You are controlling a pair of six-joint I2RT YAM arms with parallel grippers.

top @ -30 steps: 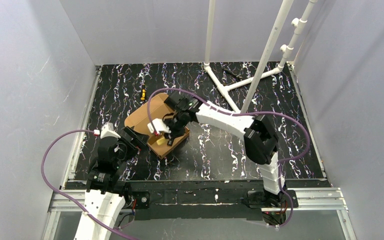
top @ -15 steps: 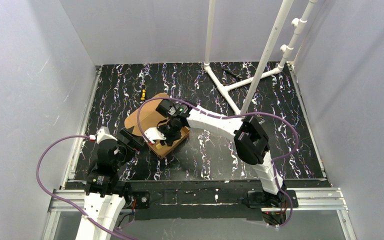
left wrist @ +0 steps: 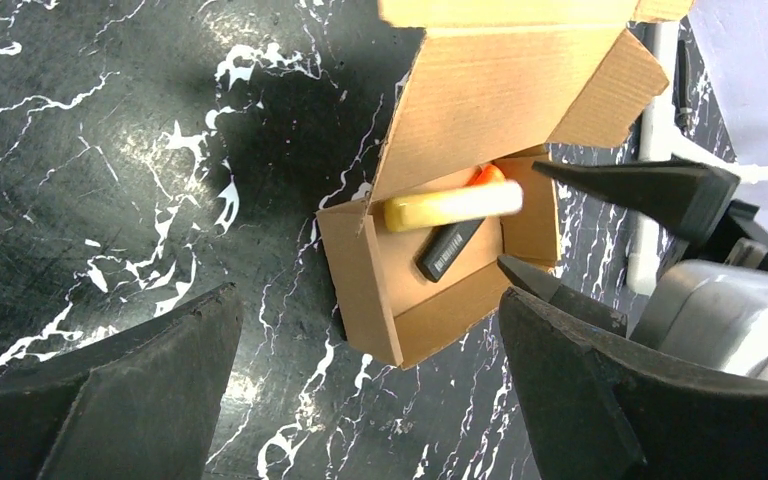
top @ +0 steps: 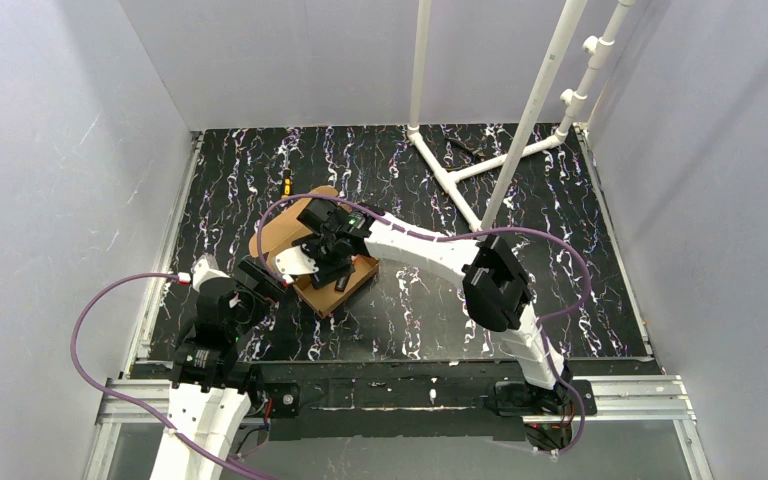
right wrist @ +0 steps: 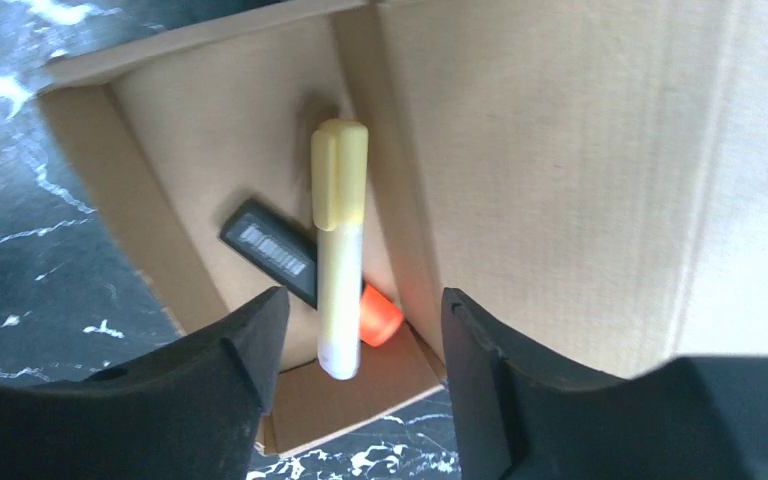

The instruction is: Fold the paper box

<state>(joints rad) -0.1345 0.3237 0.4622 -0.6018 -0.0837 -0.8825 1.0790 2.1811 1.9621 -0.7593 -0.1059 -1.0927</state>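
The paper box (top: 348, 287) is a small brown cardboard tray on the black marbled table, its lid flap (top: 278, 232) standing open behind it. Inside the paper box (right wrist: 160, 170) lie a yellow marker (right wrist: 338, 250) and a black item (right wrist: 270, 250) with an orange end (right wrist: 380, 315). My right gripper (right wrist: 362, 300) hangs open just above the box's inside, the marker's end between its fingers but not touched. My left gripper (left wrist: 365, 300) stands wide open, short of the box's near corner (left wrist: 380, 330). The right gripper's black fingers (left wrist: 640, 190) show at the box's far side.
A white pipe frame (top: 460, 170) rises from the table's back right. A small yellow-and-black item (top: 285, 185) lies behind the lid. Grey walls close in the left, back and right. The right arm's purple cable (top: 280, 215) loops over the lid.
My right gripper has shifted left over the box and its jaws have spread wider. The left arm has hardly moved and stays open.
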